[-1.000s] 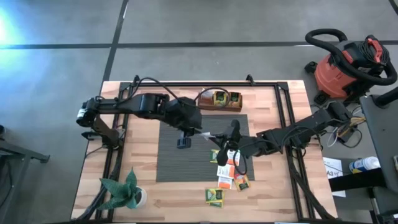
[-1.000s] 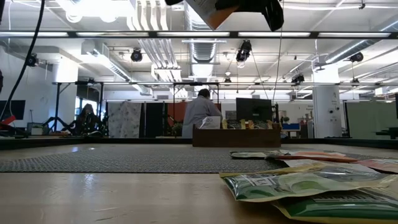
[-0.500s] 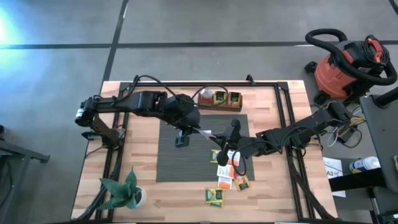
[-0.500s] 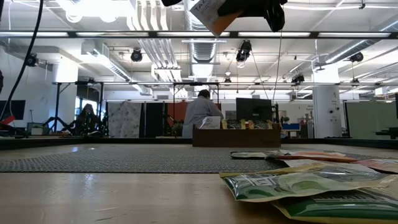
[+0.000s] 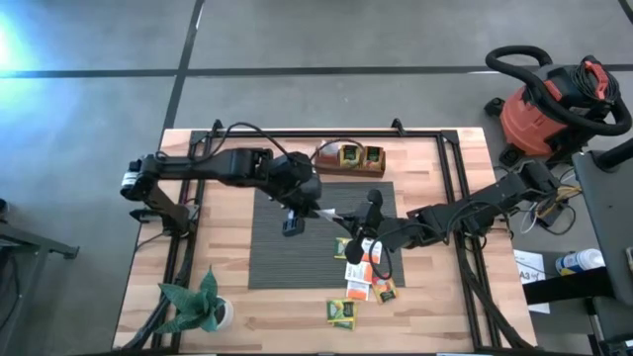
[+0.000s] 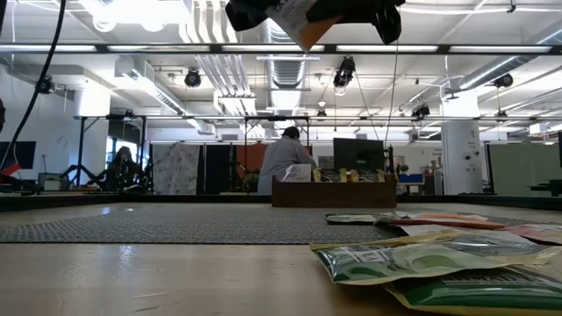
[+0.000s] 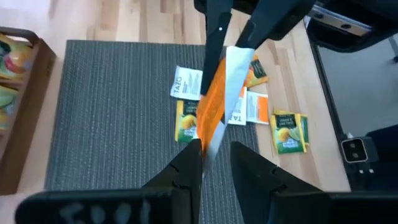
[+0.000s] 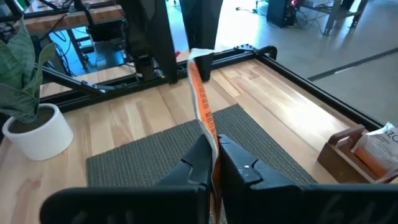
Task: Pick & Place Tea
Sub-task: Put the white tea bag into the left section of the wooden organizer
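Tea packets point(image 5: 364, 279) lie scattered near the front right corner of the grey mat point(image 5: 267, 252), some on the mat's edge and some on the wooden table point(image 5: 158, 267) beside it. One orange and white packet point(image 7: 219, 102) is held in the air above the mat, gripped by the right gripper only. The right gripper point(image 8: 212, 163) has its fingers pressed together on one edge of this packet, which stands upright between them. The left gripper point(image 7: 216, 163) meets it from the other side, its fingers still part open around the packet's upper end. Seen from above, the two grippers meet over the back middle part of the mat. A wooden box point(image 5: 349, 158) with more tea stands just past the mat's back edge, and a potted plant point(image 5: 198, 307) sits at the front left corner of the table.
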